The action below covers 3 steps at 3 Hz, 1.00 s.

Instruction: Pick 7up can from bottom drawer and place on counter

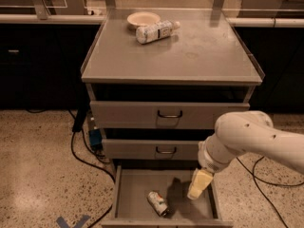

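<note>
The 7up can lies on its side on the grey floor of the open bottom drawer, left of centre. My gripper hangs from the white arm over the right part of the drawer, a little to the right of the can and apart from it. The counter is the flat grey top of the cabinet above.
A clear plastic bottle lies on its side at the back of the counter next to a pale bowl. Two closed drawers with dark handles sit above the open one. Black cables run over the speckled floor on both sides.
</note>
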Motion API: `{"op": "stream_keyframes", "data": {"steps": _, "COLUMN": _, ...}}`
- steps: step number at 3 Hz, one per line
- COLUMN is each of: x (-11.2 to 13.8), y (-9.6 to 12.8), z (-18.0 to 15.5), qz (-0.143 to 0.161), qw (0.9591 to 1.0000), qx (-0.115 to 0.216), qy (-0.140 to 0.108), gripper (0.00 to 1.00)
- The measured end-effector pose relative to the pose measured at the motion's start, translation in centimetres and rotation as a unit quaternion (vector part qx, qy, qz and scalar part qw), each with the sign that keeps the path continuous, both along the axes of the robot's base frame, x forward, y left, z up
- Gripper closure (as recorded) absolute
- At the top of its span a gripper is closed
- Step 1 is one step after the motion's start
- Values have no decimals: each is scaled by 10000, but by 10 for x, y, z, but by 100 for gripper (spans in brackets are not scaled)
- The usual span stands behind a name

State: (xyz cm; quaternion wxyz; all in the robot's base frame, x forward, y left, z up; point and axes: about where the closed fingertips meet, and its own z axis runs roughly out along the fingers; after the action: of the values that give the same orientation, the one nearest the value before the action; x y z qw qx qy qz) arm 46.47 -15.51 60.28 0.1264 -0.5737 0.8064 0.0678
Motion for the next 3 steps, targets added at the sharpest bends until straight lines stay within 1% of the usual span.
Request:
{"op": "stream_keyframes", "data": {"steps": 2, "x": 14, "y": 7, "z": -82, "qz": 74, "qw": 9999, "qx": 43, "qy": 118, "gripper": 0}}
{"op": "stream_keyframes", "data": {"steps": 3, "x": 20, "y": 13, "z": -126, "qz": 150, "qw": 9995, "qx": 134, "qy": 251, "gripper": 0}}
